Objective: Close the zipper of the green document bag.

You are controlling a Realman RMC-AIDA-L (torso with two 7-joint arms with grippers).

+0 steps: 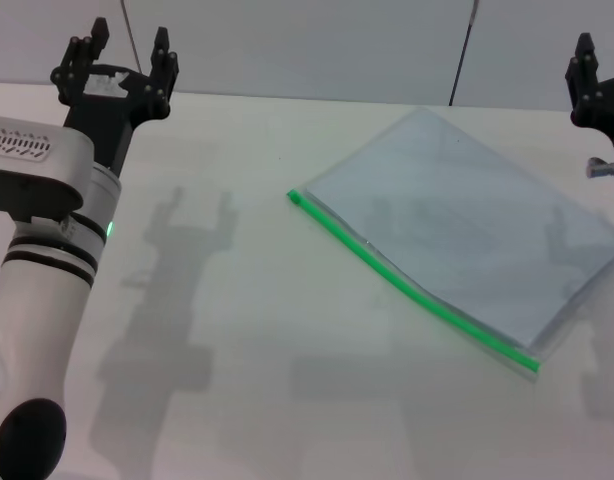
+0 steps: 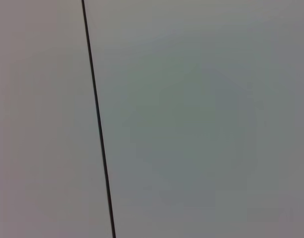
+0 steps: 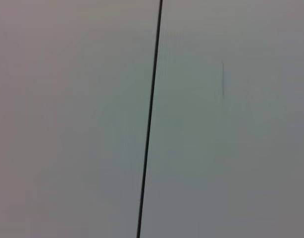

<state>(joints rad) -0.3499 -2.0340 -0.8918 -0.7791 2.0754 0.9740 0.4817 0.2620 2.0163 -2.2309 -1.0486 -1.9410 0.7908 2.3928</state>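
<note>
From the head view I see the green document bag (image 1: 467, 235) flat toward the table's (image 1: 237, 330) right side, its zipper (image 1: 412, 287) running diagonally along the near long edge. My right gripper (image 1: 587, 75), at the far right edge, is nearer; I cannot tell its fingers' state. My left gripper (image 1: 122, 55) hangs spread, well apart over open table. Both wrist views show only blank wall.
</note>
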